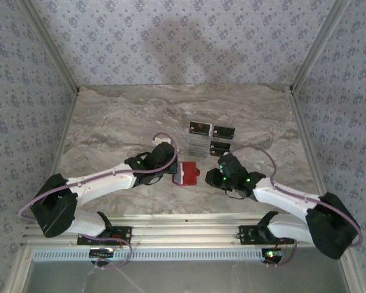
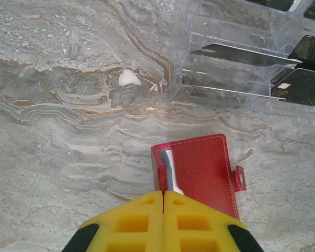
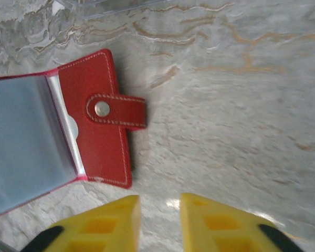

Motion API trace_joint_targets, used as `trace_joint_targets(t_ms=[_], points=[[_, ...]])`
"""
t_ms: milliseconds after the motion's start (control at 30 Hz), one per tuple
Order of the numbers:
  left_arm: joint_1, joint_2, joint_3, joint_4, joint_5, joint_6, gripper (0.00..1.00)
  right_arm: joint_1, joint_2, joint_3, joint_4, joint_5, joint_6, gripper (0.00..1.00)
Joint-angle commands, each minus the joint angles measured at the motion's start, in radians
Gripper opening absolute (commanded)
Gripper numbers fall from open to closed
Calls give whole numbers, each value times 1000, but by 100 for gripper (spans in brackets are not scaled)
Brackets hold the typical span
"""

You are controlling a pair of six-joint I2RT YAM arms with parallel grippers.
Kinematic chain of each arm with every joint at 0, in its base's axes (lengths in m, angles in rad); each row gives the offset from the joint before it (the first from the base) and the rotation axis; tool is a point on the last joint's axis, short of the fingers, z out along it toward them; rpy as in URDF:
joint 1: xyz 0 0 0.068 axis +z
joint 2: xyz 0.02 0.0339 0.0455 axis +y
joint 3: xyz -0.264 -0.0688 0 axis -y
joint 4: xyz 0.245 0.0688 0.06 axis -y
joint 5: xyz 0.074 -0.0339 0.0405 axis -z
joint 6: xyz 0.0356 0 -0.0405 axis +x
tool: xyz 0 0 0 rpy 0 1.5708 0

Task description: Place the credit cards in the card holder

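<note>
From above, we see the small red leather folding card holder (image 1: 186, 173) between our grippers on the marble worktop (image 1: 110, 122). Left wrist: the left gripper (image 2: 163, 202), pressed together, hovers above its near edge. Right wrist: the right gripper (image 3: 160, 210), slightly spread and empty, has the clasp tab (image 3: 118, 111) ahead-left.

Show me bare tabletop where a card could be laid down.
Free: the grey marbled tabletop left of the clear plastic card rack, and the stretch along its right edge. Crowded: the middle, where the red leather wallet lies between the left gripper and right gripper, close to the rack.
</note>
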Motion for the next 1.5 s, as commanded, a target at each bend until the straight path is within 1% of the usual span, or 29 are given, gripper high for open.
trace_joint_targets(t_ms=[0,133,300,433,600,833,933,1100,1267,1433,1467], points=[[-2,9,53,-53,-11,28,0,21,99,71,85,-49,-33,22],[-3,34,89,-81,1,30,0,25,234,108,160,-78,-33,17],[-12,68,121,-73,24,20,0,24,337,129,210,-86,-32,14],[-23,97,128,-40,43,-1,0,18,351,109,229,-83,-21,13],[-27,106,112,-44,19,-18,0,3,281,79,185,-68,-24,14],[-22,60,28,-22,-34,-15,0,-3,81,47,16,-14,-58,22],[-13,43,-10,-5,-39,-19,0,-3,46,74,-35,-22,-94,27],[-2,21,-61,22,-49,-37,0,25,119,171,-59,-52,-154,34],[3,-4,-87,44,-53,-44,0,87,226,279,-79,-40,-195,35],[4,-12,-82,47,-48,-37,0,108,246,313,-85,-24,-196,36],[4,-13,-83,49,-48,-36,0,108,246,313,-86,-23,-195,37]])
